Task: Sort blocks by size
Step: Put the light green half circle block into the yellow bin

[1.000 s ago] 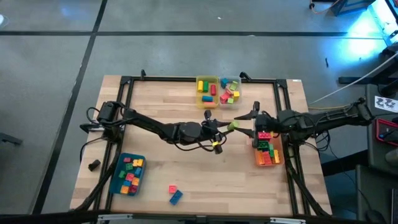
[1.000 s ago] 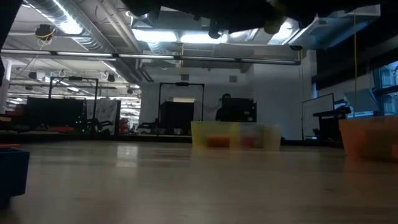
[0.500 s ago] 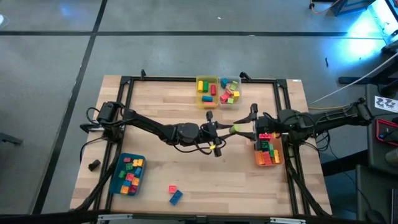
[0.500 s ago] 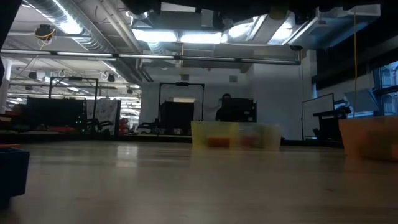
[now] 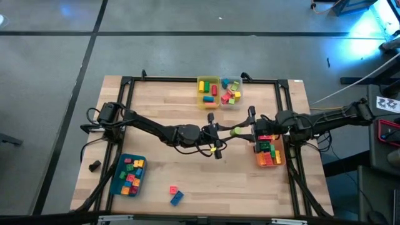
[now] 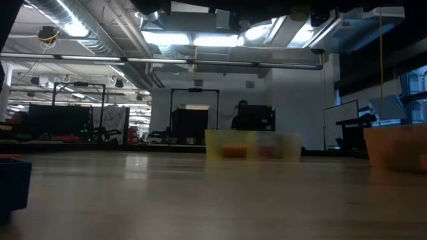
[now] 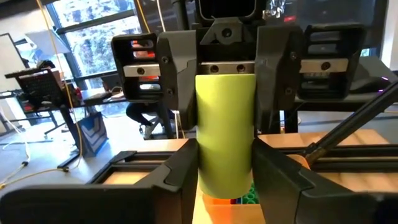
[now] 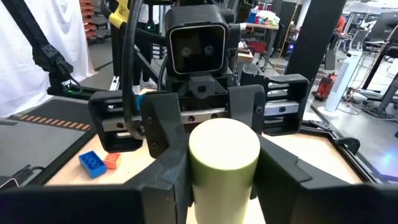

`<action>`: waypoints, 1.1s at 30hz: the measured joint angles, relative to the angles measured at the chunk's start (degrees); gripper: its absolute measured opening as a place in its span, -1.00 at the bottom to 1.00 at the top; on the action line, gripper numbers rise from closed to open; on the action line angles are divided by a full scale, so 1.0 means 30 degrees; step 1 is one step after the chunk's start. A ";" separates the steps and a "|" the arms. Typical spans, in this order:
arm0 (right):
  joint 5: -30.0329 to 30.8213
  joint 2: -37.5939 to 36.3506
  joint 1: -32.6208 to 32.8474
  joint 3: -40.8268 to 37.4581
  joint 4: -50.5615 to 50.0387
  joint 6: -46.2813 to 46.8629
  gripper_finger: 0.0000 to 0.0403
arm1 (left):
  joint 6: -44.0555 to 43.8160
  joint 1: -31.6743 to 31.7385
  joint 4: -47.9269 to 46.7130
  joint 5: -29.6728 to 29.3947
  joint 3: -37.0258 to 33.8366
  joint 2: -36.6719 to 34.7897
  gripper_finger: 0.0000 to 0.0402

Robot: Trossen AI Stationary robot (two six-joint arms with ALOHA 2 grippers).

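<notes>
Above the middle of the tabletop (image 5: 156, 106) the two arms meet nose to nose. A lime-green block (image 5: 235, 130) hangs between them, clear of the wood: the left gripper (image 5: 225, 131) clamps one end, the right gripper (image 5: 245, 130) has its fingers closed around the other, just beside the orange bin (image 5: 267, 159).

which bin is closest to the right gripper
The orange bin, right beside the right gripper at the table's right edge; the yellow, clear and teal bins sit farther off.
</notes>
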 joint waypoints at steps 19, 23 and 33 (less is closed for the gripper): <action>0.5068 0.1449 -0.0745 0.0029 0.1102 -0.1715 -0.33 | -0.3566 0.0084 -0.6571 -0.1587 -0.0004 -0.0027 -0.05; 0.4524 0.1809 -0.1619 0.0015 0.1035 -0.1698 -0.29 | -0.4667 0.0249 -0.9074 -0.1732 0.0006 -0.0044 -0.05; 0.4511 0.4671 -0.6120 0.0022 0.3952 -0.2091 -0.31 | -0.7078 -0.0233 -1.3853 -0.1679 0.0003 -0.0044 -0.05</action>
